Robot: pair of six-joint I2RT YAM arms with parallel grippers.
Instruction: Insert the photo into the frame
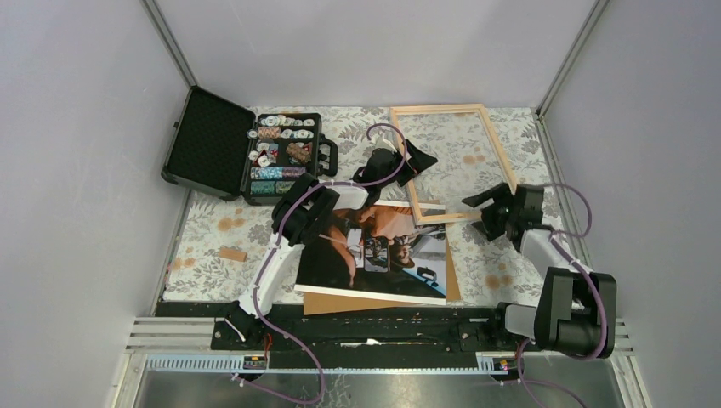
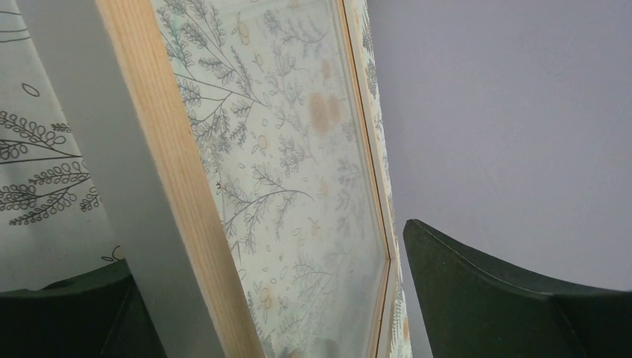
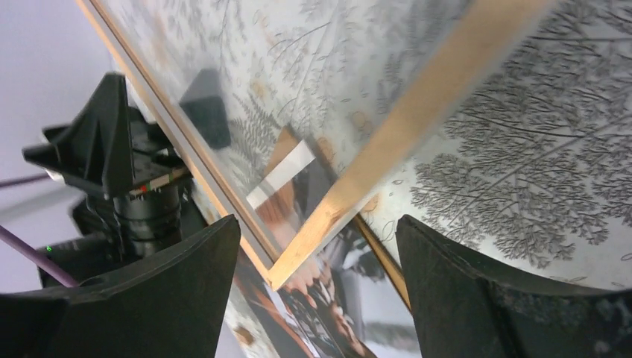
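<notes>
Overhead camera; wrist cameras close, probably both on frame [image 2: 190,194]

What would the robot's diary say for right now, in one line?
left gripper: open, astride frame rail | right gripper: open, at frame corner | photo: face up, not in frame

We note passable tablecloth [image 1: 476,255] right of the photo [image 1: 374,255]; the open chip case [image 1: 246,153] blocks the rear left, the frame [image 1: 438,109] occupies the rear right.

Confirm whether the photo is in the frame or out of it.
Out. The photo lies face up on the backing board; the frame sits beyond, only its near corner overlapping it.
</notes>
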